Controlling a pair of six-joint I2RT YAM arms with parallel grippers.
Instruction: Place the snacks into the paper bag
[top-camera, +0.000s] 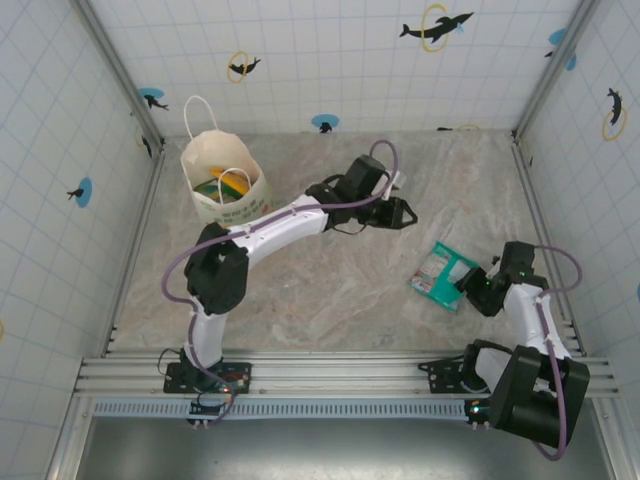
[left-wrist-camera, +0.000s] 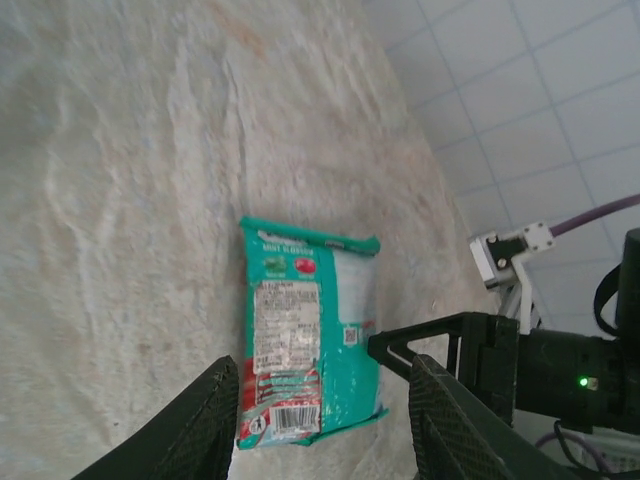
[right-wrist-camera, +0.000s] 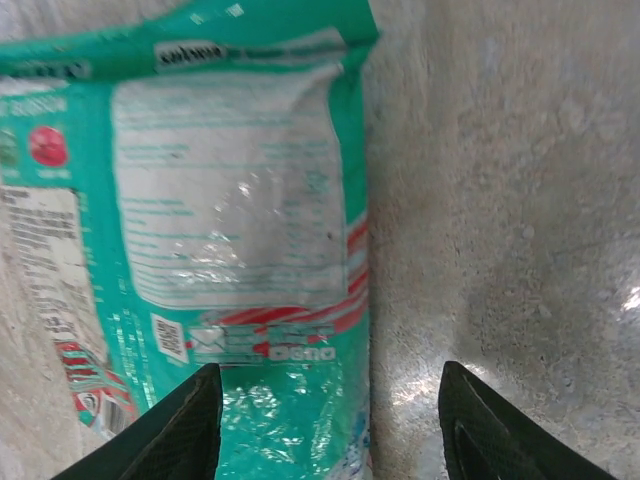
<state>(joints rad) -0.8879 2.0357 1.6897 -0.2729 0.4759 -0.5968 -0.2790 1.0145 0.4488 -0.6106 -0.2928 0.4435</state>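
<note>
A teal-white snack packet (top-camera: 440, 272) lies flat on the table at the right. My right gripper (top-camera: 467, 287) sits low at its near right edge. Seen from the right wrist, the packet (right-wrist-camera: 230, 220) spreads out ahead and its right edge runs down between the open fingers of that gripper (right-wrist-camera: 330, 430). My left gripper (top-camera: 398, 213) hovers open over the table's middle, holding nothing. The left wrist view looks down on the packet (left-wrist-camera: 305, 340) well beyond the left gripper (left-wrist-camera: 325, 430). The cream paper bag (top-camera: 200, 150) stands upright at the back left with yellow and green snacks (top-camera: 228, 185) inside.
Tiled walls close the table on three sides, with metal corner posts (top-camera: 115, 70). Aluminium rails (top-camera: 330, 372) run along the near edge between the arm bases. In the left wrist view a black finger (left-wrist-camera: 430, 342) of the right gripper lies beside the packet.
</note>
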